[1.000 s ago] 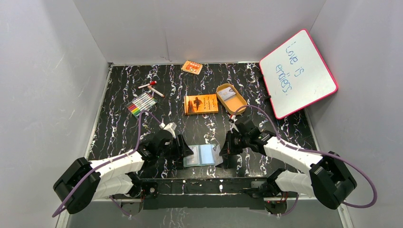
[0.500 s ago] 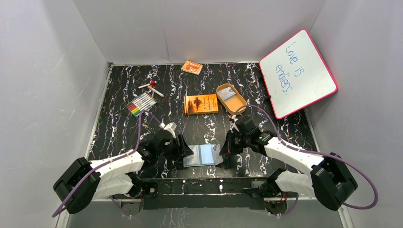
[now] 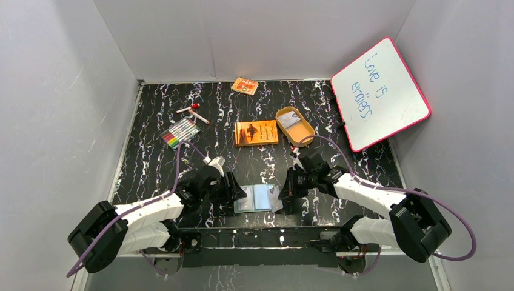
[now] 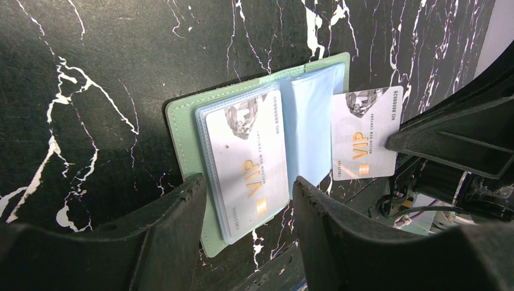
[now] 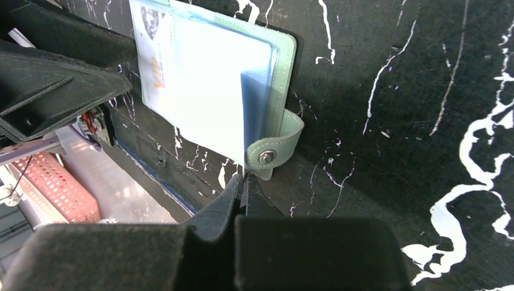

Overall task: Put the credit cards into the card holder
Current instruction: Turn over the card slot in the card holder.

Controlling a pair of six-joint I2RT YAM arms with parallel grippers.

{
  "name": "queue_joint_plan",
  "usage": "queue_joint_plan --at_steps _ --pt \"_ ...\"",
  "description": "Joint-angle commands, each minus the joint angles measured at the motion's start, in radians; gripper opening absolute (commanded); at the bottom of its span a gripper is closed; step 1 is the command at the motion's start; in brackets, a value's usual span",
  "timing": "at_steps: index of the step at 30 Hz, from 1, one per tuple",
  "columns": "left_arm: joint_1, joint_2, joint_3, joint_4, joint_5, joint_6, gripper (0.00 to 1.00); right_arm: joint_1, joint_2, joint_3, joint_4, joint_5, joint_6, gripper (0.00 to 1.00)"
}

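The grey-green card holder [image 3: 257, 197] lies open near the table's front edge, also in the left wrist view [image 4: 182, 121] and the right wrist view [image 5: 285, 60]. A silver VIP card [image 4: 248, 160] sits in its left clear pocket. My left gripper [image 3: 238, 193] is open, its jaws straddling the holder's left half [image 4: 247, 183]. My right gripper [image 3: 283, 197] is shut on a second silver VIP card [image 4: 363, 133], holding it at the holder's right edge beside the pale blue pocket [image 4: 309, 121]. In the right wrist view the fingers [image 5: 242, 182] pinch just below the snap tab [image 5: 273, 153].
An orange book [image 3: 256, 133] and a tan oval tin [image 3: 295, 126] lie behind the holder. A marker set [image 3: 180, 133] and a red-capped pen [image 3: 193, 113] are at the back left. A pink-framed whiteboard [image 3: 380, 92] leans at the right wall. A small orange pack [image 3: 245, 85] lies at the back.
The right arm has shifted slightly left with the card in its grip. The left arm and the holder have not moved.
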Motion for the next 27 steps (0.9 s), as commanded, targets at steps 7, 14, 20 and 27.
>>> queue_joint_plan --at_steps 7,14,20,27 --pt "0.000 0.007 -0.009 0.012 -0.003 0.009 0.52 0.000 0.051 -0.014 0.120 -0.095 0.023 0.00" --pt "0.000 -0.001 -0.004 -0.004 -0.007 0.010 0.51 0.003 0.047 0.004 0.118 -0.088 0.024 0.00" --pt "0.000 -0.068 0.042 -0.109 -0.074 0.044 0.51 0.003 0.042 -0.002 0.090 -0.066 0.013 0.00" --pt "0.000 -0.138 0.131 -0.210 -0.113 0.097 0.56 0.003 0.034 -0.009 0.078 -0.047 0.009 0.00"
